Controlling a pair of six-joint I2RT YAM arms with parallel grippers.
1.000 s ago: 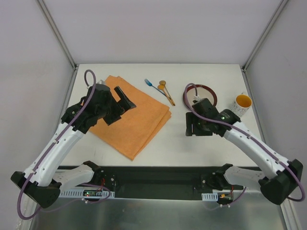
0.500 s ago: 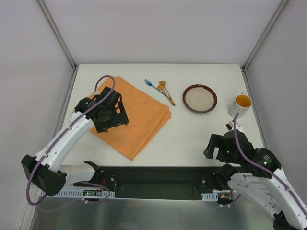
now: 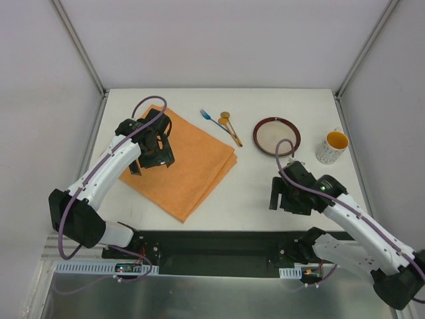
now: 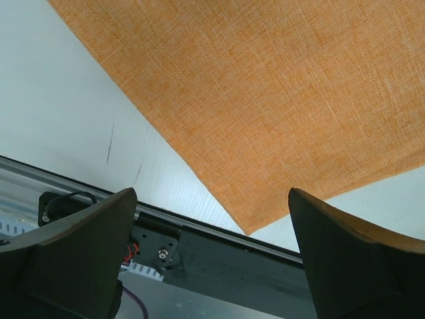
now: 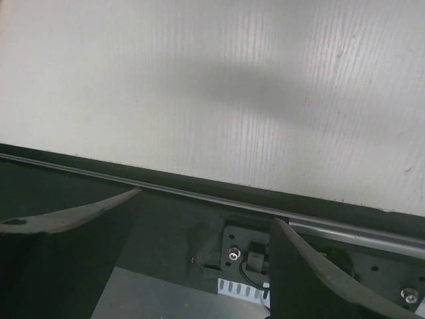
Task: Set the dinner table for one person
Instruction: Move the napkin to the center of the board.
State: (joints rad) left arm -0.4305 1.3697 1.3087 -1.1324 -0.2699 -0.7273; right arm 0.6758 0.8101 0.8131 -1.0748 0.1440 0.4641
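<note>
At the near edge, the right gripper hung with jaws apart and empty over the large flat white rectangular dinner table, which looked rigid and heavy, a surface to set things on rather than grasp. Farther in, the left gripper, jaws wide and empty, hovered over a limp orange square cloth placemat; beyond lay a dark-rimmed round plate.

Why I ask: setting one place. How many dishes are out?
2: a round brown-rimmed plate at the far right; a white, yellow-lined ceramic mug right of it, apart.
</note>
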